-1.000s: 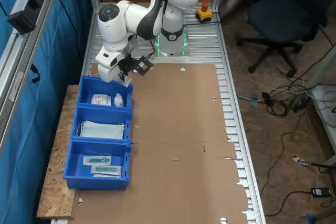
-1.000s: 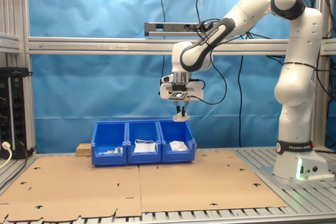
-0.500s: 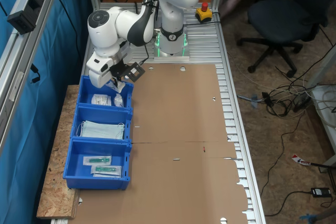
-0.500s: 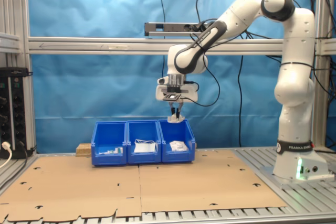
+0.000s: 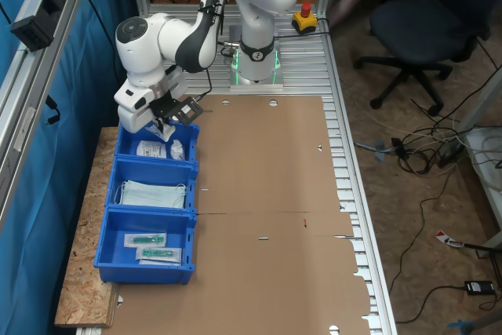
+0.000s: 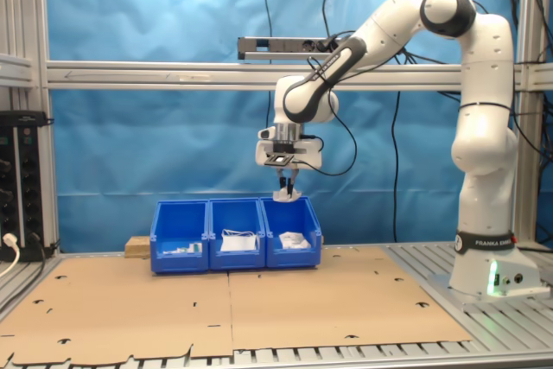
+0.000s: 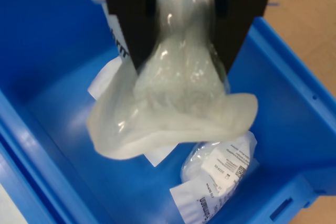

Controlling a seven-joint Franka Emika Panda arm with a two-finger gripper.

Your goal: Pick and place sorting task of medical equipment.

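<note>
My gripper (image 7: 181, 51) is shut on the medical equipment (image 7: 178, 98), a translucent white packet that hangs crumpled below the black fingers (image 7: 131, 19). It hovers above the blue bin (image 7: 47, 51) at the end of the row nearest the robot base, where other white packets (image 7: 218, 163) lie. In the first exterior view the gripper (image 5: 166, 125) is over that bin's (image 5: 194, 145) far edge. In the second exterior view the gripper (image 6: 286, 187) holds the packet (image 6: 286, 197) just above the bin (image 6: 294, 248).
Three blue bins stand in a row; the middle one (image 5: 190, 192) holds a face mask, the last (image 5: 188, 245) flat packs. Brown cardboard (image 5: 267, 194) covers the table. A red button (image 5: 305, 17) sits by the arm's base. An office chair (image 5: 423, 21) stands beside the table.
The arm has swung toward the first exterior view's left with the packet in its grip, staying over the end bin.
</note>
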